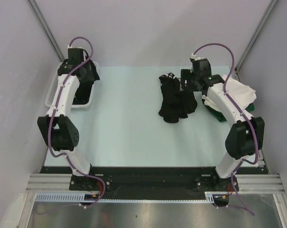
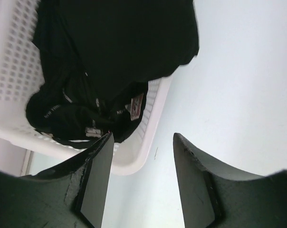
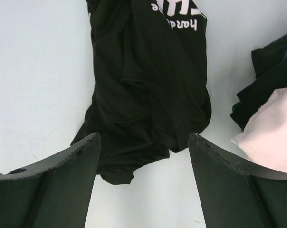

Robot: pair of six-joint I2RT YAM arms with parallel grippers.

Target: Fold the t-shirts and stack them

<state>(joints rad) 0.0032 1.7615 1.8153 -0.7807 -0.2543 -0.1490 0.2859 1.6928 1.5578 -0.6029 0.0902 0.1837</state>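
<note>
L gripper hovers over the white slotted basket, jaws apart w/ nothing between them, so it's released. My read: it's just let go of one of the black t-shirts bunched inside, one spilling past the rim.

R gripper hangs above the lettered black t-shirt, jaws spread wide, empty too. That shirt lies crumpled mid-table, white print at its far end. It'll prob. need spreading flat before any fold.

Just to its right, not touching it, a white t-shirt sits heaped on a dark green one near the table's right edge. Prob. parked there to keep the middle free for folding. No fold begun on the black one yet, I'd judge.
</note>
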